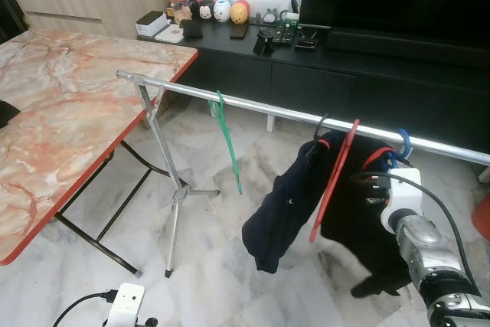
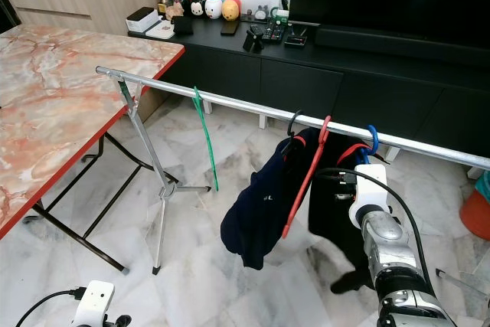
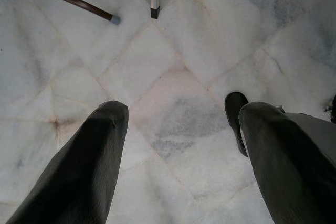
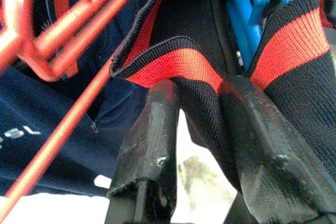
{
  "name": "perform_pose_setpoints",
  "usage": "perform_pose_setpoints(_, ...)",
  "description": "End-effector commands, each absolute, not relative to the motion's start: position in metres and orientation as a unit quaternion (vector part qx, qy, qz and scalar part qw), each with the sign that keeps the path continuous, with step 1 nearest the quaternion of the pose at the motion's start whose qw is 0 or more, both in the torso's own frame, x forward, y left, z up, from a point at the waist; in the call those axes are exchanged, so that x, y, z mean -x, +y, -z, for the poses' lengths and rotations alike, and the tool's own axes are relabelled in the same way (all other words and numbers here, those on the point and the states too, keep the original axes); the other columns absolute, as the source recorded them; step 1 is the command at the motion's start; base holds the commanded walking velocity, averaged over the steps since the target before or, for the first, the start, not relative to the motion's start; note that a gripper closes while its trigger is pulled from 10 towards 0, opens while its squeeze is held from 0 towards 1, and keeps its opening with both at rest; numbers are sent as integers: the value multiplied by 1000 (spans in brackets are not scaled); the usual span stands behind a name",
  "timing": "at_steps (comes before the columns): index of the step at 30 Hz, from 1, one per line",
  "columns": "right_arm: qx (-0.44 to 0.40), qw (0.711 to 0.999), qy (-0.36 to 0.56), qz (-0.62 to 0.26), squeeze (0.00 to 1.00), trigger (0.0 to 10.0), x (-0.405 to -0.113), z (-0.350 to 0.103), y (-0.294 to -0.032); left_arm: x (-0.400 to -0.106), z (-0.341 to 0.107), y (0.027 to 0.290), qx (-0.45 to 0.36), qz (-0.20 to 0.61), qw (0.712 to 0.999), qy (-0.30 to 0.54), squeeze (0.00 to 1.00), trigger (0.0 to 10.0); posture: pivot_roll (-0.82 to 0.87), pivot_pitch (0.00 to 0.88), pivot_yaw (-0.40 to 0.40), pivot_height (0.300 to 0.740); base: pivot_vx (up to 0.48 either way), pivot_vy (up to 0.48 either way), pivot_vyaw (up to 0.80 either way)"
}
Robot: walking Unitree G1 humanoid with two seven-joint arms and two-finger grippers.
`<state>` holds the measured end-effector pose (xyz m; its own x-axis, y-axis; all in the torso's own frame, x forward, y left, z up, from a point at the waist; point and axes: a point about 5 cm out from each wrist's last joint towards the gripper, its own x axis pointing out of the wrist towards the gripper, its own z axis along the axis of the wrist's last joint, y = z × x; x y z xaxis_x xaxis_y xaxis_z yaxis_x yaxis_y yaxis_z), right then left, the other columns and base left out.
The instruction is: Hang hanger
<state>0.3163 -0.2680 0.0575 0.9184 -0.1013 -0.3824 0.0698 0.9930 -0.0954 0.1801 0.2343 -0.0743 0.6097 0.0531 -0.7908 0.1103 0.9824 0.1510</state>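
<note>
Right gripper (image 4: 197, 129) at the rail (image 1: 291, 113), as I see it from the console.
I count four hangers: green (image 1: 227, 139), black (image 1: 318, 129), red (image 1: 337, 174), blue (image 1: 402, 145). Right fingers (image 4: 149, 129) are clamped on the black garment's (image 4: 199, 14) red-banded collar (image 4: 173, 64); white lettering on the navy garment (image 1: 283, 204) is unreadable. Left gripper (image 3: 178, 145) hangs spread above floor (image 3: 173, 66).

Silver rail (image 1: 276, 111) with 4 hangers — green (image 1: 227, 139), black, red (image 1: 334, 179), blue (image 1: 403, 143) — and dark garments (image 1: 285, 204).
</note>
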Motion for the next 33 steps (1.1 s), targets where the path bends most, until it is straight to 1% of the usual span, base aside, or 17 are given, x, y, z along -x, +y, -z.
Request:
perform_pose_setpoints(1, 39, 982, 179, 48, 1000, 10000, -322, -68, -270, -173, 77, 239, -96, 13, 885, 456, 0, 10000, 22, 0, 62, 740, 0, 0, 0)
perform_pose_setpoints(3, 57, 984, 163, 54, 1000, 10000, -323, -75, -273, -173, 77, 239, -95, 15, 885, 456, 0, 10000, 19, 0, 64, 740, 0, 0, 0)
perform_pose_setpoints(7, 61, 986, 144, 52, 1000, 10000, -323, -83, -272, -172, 77, 239, -95, 15, 885, 456, 0, 10000, 13, 0, 66, 740, 0, 0, 0)
perform_pose_setpoints(11, 73, 988, 132, 34, 1000, 10000, -317, -91, -269, -172, 77, 239, -96, 16, 884, 457, 0, 10000, 9, 0, 67, 740, 0, 0, 0)
perform_pose_setpoints(18, 79, 983, 159, 47, 1000, 10000, -305, -84, -273, -172, 77, 239, -96, 17, 884, 458, 0, 10000, -4, 0, 68, 740, 0, 0, 0)
perform_pose_setpoints(25, 64, 979, 179, 71, 1000, 10000, -295, -81, -276, -173, 77, 238, -96, 18, 884, 458, 0, 10000, -8, 0, 70, 740, 0, 0, 0)
perform_pose_setpoints(27, 57, 975, 210, 37, 1000, 10000, -290, -74, -269, -172, 77, 238, -97, 19, 883, 458, 0, 10000, -9, 0, 69, 740, 0, 0, 0)
perform_pose_setpoints(29, 74, 970, 227, 34, 1000, 10000, -287, -69, -268, -172, 78, 237, -97, 20, 883, 459, 0, 10000, -5, 0, 68, 740, 0, 0, 0)
perform_pose_setpoints(30, 76, 970, 229, 35, 894, 10000, -287, -68, -268, -172, 78, 237, -97, 20, 883, 459, 0, 10000, -5, 0, 68, 740, 0, 0, 0)
perform_pose_setpoints(31, 78, 970, 227, 40, 0, 10000, -287, -69, -269, -172, 78, 237, -97, 20, 883, 458, 0, 10000, -5, 0, 68, 740, 0, 0, 0)
perform_pose_setpoints(33, 79, 970, 223, 48, 0, 10000, -289, -71, -271, -173, 78, 237, -97, 19, 883, 458, 0, 10000, -2, 0, 67, 740, 0, 0, 0)
